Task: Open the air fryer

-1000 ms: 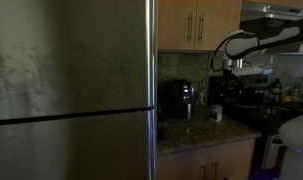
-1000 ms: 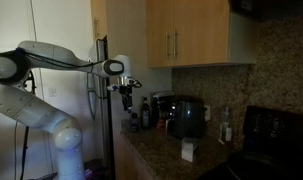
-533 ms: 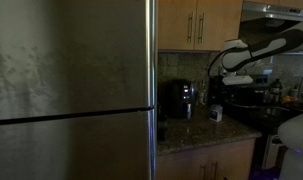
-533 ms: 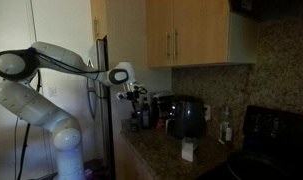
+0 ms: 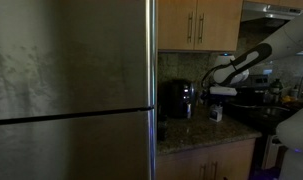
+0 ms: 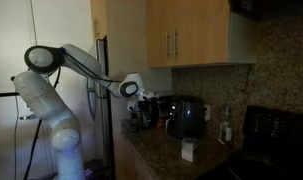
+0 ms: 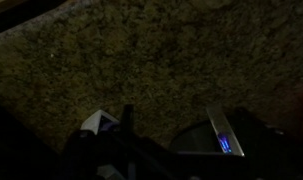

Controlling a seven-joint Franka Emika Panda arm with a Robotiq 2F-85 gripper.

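Observation:
The air fryer [image 5: 177, 99] is a small glossy black box on the granite counter beside the fridge. It also shows in an exterior view [image 6: 188, 115]. In the wrist view its black body and silvery handle [image 7: 220, 132], with a small blue light, lie at the lower right. My gripper [image 5: 212, 92] hangs just in front of the fryer's handle side, a short way off and not touching; it also shows in an exterior view [image 6: 146, 100]. In the dark wrist view one finger [image 7: 126, 125] stands well left of centre, so the jaws look apart and empty.
A huge stainless-steel fridge [image 5: 71, 90] fills the left. A small white box [image 5: 216, 114] stands on the counter near the fryer, seen too in an exterior view [image 6: 188, 150]. Dark bottles [image 6: 141, 115] stand by the gripper. Wooden cupboards [image 6: 186, 35] hang above, and a stove [image 6: 271, 135] lies beyond.
The arm has come down from cupboard height and moved in toward the air fryer. The gripper is now level with the fryer's front. Nothing else moved.

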